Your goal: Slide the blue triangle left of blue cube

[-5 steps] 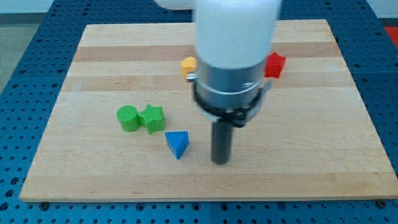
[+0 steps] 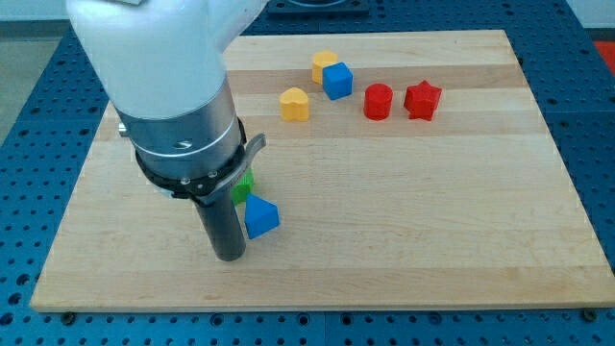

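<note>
The blue triangle (image 2: 260,217) lies near the board's lower middle-left. My tip (image 2: 229,256) rests on the board just left of it and slightly below, close to or touching it. The blue cube (image 2: 337,80) sits near the view's top, right of centre, against a yellow block (image 2: 324,65). The arm's body hides the area above and left of the triangle.
A yellow heart-like block (image 2: 294,103) lies left of and below the blue cube. A red cylinder (image 2: 379,101) and a red star (image 2: 422,99) lie to its right. A sliver of a green block (image 2: 242,185) shows beside the arm. The wooden board (image 2: 461,240) sits on a blue perforated table.
My tip has moved from the right of the blue triangle to its left. The arm now hides the green blocks and uncovers the blue cube, a yellow block and the red cylinder.
</note>
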